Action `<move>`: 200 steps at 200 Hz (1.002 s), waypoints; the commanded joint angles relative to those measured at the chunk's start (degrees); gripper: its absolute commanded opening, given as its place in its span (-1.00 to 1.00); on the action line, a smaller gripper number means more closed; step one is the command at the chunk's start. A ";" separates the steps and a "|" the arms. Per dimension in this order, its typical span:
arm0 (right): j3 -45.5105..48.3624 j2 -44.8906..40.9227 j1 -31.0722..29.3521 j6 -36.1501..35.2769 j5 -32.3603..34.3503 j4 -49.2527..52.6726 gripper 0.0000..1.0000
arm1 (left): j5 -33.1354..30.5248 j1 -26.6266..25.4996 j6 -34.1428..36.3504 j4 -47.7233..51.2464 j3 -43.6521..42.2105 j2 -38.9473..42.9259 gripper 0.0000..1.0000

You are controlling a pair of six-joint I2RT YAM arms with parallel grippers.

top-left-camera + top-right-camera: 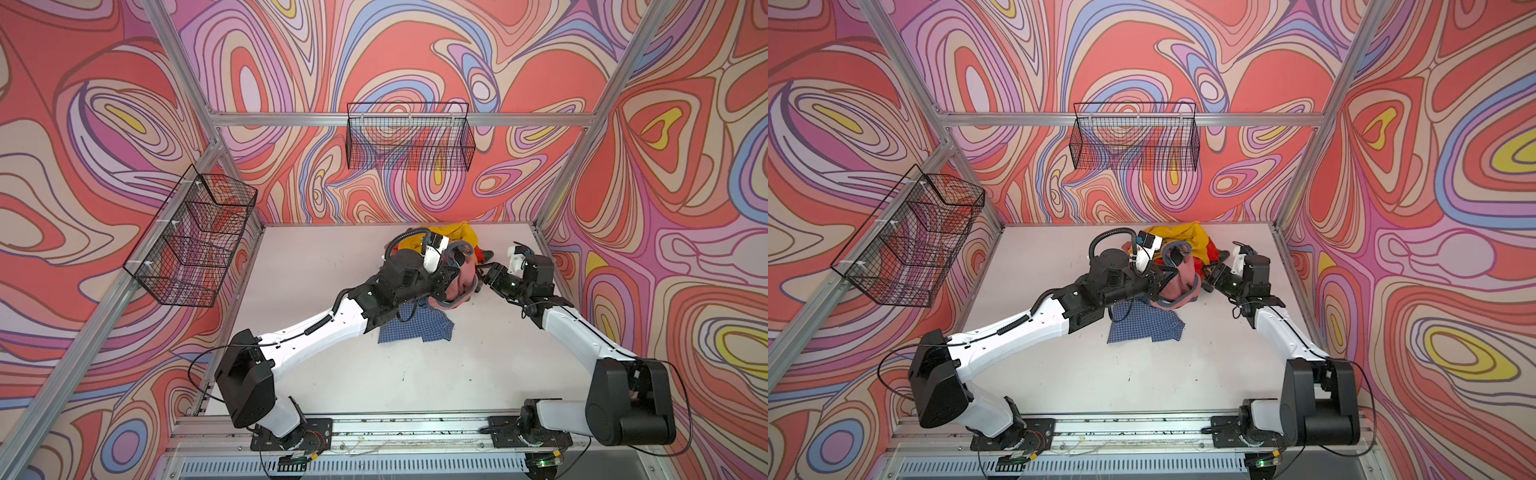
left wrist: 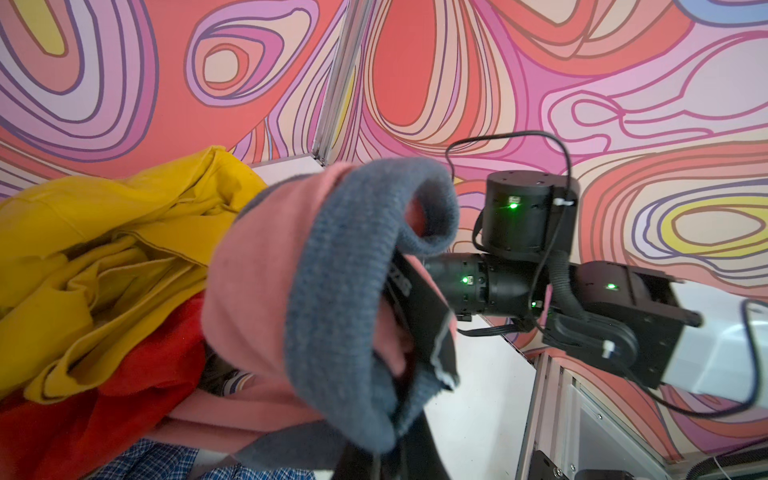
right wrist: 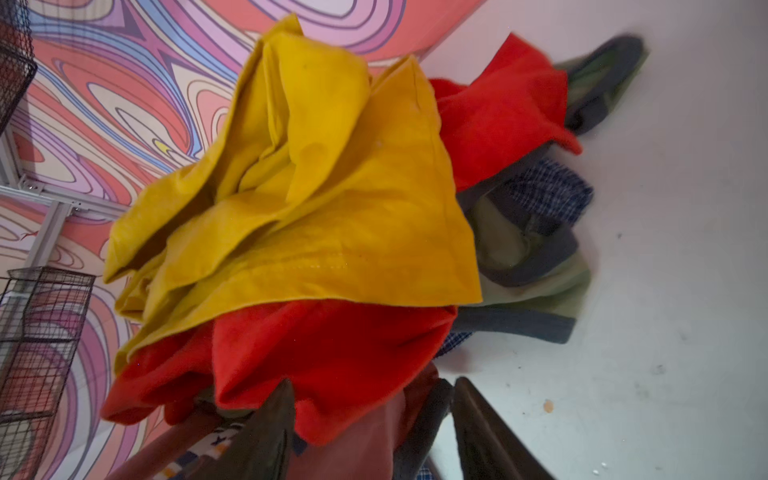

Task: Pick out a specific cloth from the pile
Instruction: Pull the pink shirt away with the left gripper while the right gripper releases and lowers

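Observation:
The cloth (image 1: 459,282) (image 1: 1177,282), dusty pink with grey-blue trim, hangs lifted above the table at the front of the pile. My left gripper (image 1: 445,286) (image 1: 1160,286) is shut on it; in the left wrist view the cloth (image 2: 249,266) drapes over the dark fingers (image 2: 374,457). The pile behind holds the yellow garment (image 1: 461,235) (image 3: 311,199) and a red garment (image 3: 332,353). The blue checked shirt (image 1: 415,326) lies flat in front. My right gripper (image 1: 482,278) (image 3: 370,386) is open at the cloth's right side, with red and pink fabric between its fingers.
A green-grey garment (image 3: 532,249) lies at the pile's right side. A wire basket (image 1: 409,137) hangs on the back wall and another (image 1: 191,237) on the left wall. The frame post (image 1: 544,241) stands close behind the right arm.

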State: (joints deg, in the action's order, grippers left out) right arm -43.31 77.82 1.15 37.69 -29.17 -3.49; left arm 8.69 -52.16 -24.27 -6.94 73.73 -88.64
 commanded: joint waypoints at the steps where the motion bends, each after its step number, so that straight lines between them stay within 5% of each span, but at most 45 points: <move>1: 2.04 1.98 -0.25 3.66 -7.30 -8.01 0.23 | 0.34 -1.49 -0.18 -2.37 1.46 2.36 -1.00; 143: 8.45 20.56 -1.73 14.02 -3.20 -31.45 0.10 | 0.99 -2.79 7.56 14.41 11.86 4.70 -1.00; 200: 8.86 24.13 -1.68 13.86 -0.91 -33.46 0.07 | -6.88 -2.83 12.09 20.52 13.41 8.80 -1.00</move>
State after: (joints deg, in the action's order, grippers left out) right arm -35.24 100.31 -0.40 51.75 -33.04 -35.29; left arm 4.71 -54.02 -15.86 13.26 82.43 -84.29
